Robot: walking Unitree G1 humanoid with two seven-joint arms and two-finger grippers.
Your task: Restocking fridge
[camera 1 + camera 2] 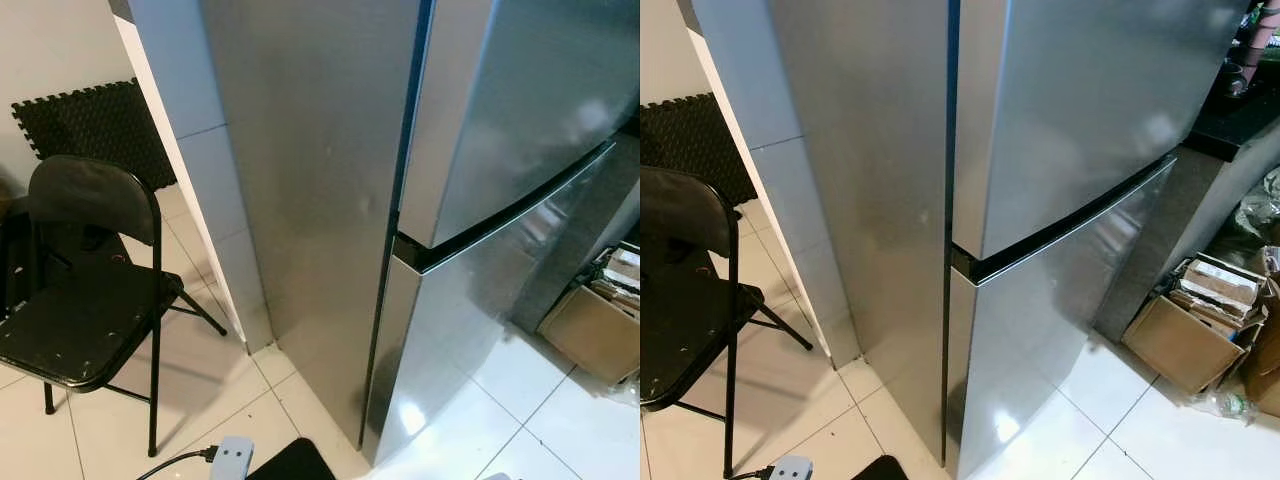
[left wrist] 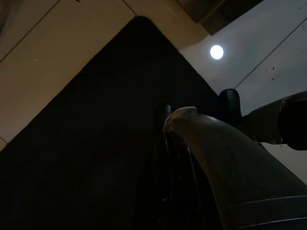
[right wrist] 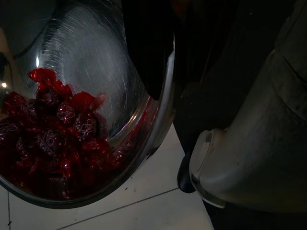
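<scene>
The left gripper [image 2: 196, 112] hangs low over a black mat [image 2: 96, 143] on the tiled floor [image 2: 53, 43]; its two black fingertips [image 2: 229, 100] stand apart with nothing between them, so it is released. The right gripper [image 3: 158, 72] is clenched on the rim of a steel bowl [image 3: 96, 62], one black finger inside the wall and the other outside; the bowl carries a heap of red-wrapped sweets [image 3: 53, 139] lying toward its lower side.

In the head views, going left to right: a black folding chair [image 1: 85, 300] stands at about 8 o'clock, with a black foam mat [image 1: 95, 125] leaning on the wall at 10 o'clock behind it. A pale tiled pillar [image 1: 205, 170] comes next, just beside the fridge. The stainless fridge [image 1: 1040, 200] takes the middle, both doors closed, a dark gap between upper and lower door. At 4 o'clock a cardboard box [image 1: 1185, 330] of papers sits on the white floor, near a dark counter [image 1: 1240, 120] at 2 o'clock.
</scene>
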